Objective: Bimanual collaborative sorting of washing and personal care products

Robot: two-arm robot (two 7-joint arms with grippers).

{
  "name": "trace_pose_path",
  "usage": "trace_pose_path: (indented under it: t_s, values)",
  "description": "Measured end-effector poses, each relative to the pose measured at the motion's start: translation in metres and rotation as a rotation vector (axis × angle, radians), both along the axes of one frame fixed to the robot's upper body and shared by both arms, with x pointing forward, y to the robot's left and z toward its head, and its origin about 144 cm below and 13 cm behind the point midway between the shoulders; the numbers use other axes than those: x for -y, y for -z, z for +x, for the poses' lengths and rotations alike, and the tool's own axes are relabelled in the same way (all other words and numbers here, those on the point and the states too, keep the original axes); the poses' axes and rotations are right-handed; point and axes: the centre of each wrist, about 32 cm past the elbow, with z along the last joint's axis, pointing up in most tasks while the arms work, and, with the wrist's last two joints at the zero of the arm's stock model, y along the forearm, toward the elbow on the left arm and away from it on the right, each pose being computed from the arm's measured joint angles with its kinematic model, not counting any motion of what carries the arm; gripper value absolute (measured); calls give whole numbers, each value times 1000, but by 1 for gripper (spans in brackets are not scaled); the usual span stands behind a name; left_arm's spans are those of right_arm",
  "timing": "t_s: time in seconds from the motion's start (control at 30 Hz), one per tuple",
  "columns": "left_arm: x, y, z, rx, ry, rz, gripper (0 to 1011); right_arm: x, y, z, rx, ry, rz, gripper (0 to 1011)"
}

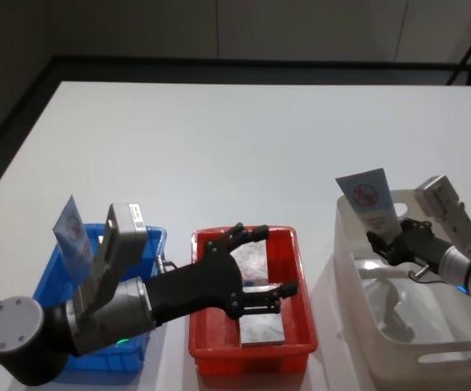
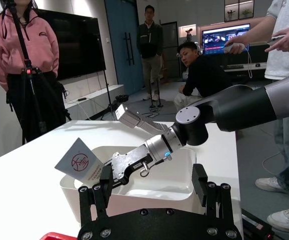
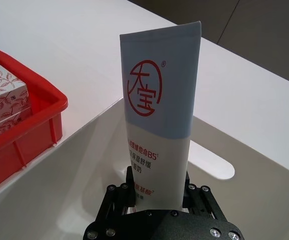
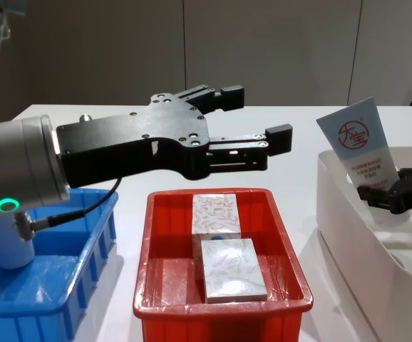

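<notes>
Right gripper (image 1: 386, 243): clenched tube (image 1: 367, 195) upright over white bin (image 1: 431, 358).
Left gripper (image 4: 256, 114): hovered released above red bin (image 4: 220, 313).
Care: a straight lift would likely clear the rim.

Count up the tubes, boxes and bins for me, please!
Tubes: 2, one in the blue bin, one held by the right end effector at the white bin.
Boxes: 2, both in the red bin, under the open left end effector.
Bins: 3.
Total: 7.
</notes>
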Motion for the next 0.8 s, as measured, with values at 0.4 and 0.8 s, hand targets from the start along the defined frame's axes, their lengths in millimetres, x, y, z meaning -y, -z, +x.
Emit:
trace_pose_path:
  t_s: [0.4, 0.8]
  values:
    - [0, 0, 0, 0, 0, 0, 1002, -3, 1, 4, -12, 0, -6, 482]
    - [0, 0, 0, 0, 0, 0, 1002, -2, 0, 4, -10, -1, -5, 626]
